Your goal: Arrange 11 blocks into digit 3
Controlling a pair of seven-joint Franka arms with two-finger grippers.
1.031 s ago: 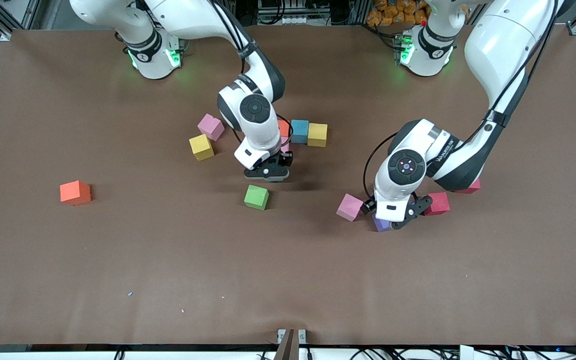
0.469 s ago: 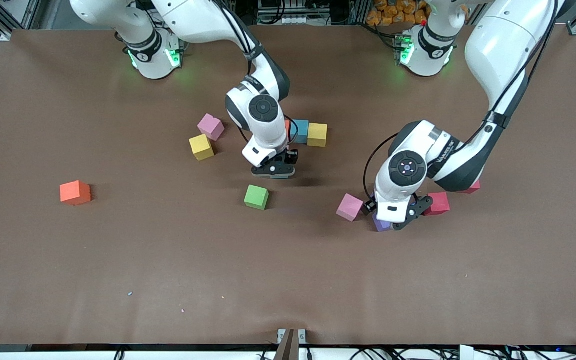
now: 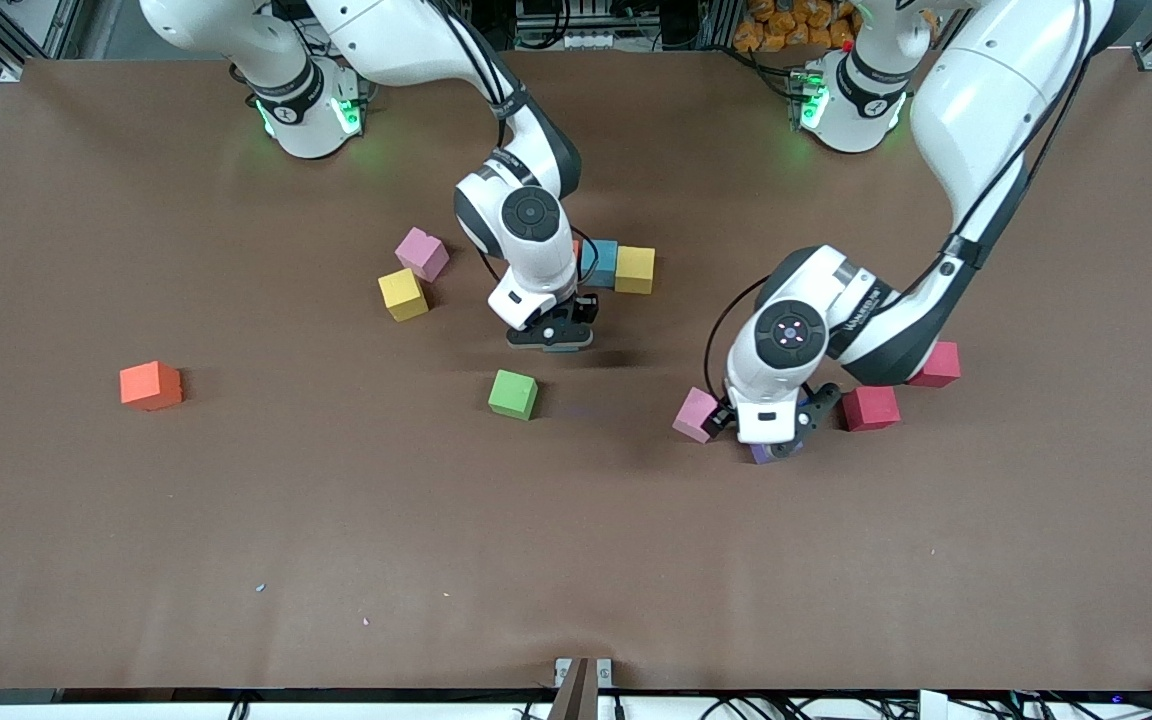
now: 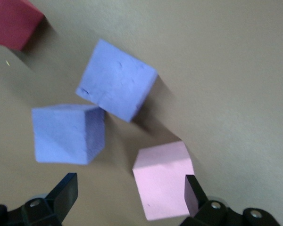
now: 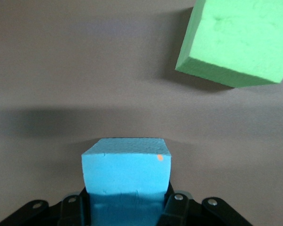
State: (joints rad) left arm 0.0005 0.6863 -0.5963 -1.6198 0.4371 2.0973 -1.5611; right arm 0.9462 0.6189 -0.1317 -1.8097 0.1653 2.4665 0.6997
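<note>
My right gripper point(image 3: 550, 336) hangs low over the table between the green block point(image 3: 513, 394) and a row of a blue block point(image 3: 600, 262) and a yellow block point(image 3: 635, 269). It is shut on a light blue block point(image 5: 127, 172); the green block point(image 5: 236, 42) lies just ahead of it. My left gripper point(image 3: 772, 438) is open and low over a pink block point(image 3: 696, 414) and a purple block point(image 3: 762, 453). In the left wrist view the pink block point(image 4: 164, 181) lies between the fingers, against one fingertip point(image 4: 193, 190), with two purple blocks point(image 4: 116, 79) point(image 4: 68, 133) beside it. No digit 3 shows.
A pink block point(image 3: 422, 253) and a yellow block point(image 3: 403, 294) lie toward the right arm's end, an orange block point(image 3: 150, 385) farther out. Two red blocks point(image 3: 870, 408) point(image 3: 936, 364) sit by the left arm's wrist. An orange block point(image 3: 574, 250) is half hidden by the right arm.
The right gripper has drifted a little toward the blue and yellow row with its block. The left hand has shifted toward the pink block, uncovering more of the red blocks.
</note>
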